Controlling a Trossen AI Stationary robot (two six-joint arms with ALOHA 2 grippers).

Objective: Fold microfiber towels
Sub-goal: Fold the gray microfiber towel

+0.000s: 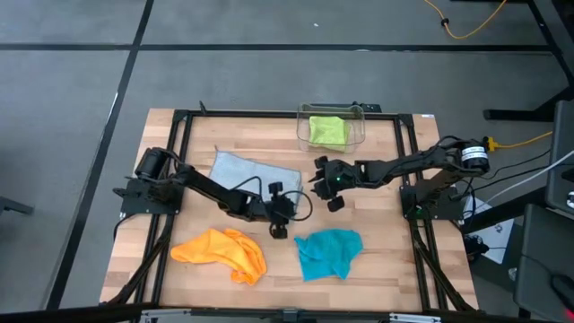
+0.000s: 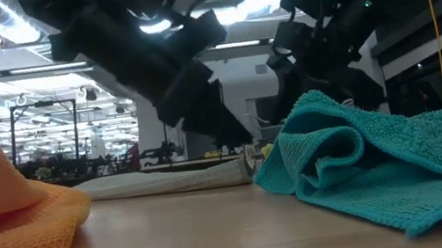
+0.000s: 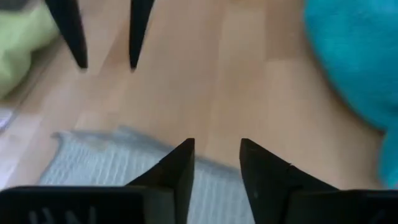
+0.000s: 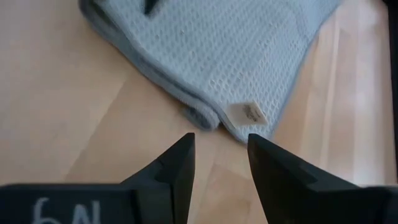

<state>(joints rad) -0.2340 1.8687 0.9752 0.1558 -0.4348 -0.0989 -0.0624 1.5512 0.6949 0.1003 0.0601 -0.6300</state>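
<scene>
High view: left gripper (image 1: 279,224) and right gripper (image 1: 325,184), both parted and empty, near right edge of grey-blue towel (image 1: 251,170); next likely grasp its corners to fold.

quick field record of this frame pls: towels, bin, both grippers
grey-blue towel: flat on table, partly folded, tag at one corner
lime green towel: inside clear bin
orange towel: crumpled, front left
teal towel: crumpled, front centre
left gripper: open, empty, near the grey-blue towel's right edge
right gripper: open, empty, just right of the grey-blue towel
table: wooden, bare between towels
</scene>
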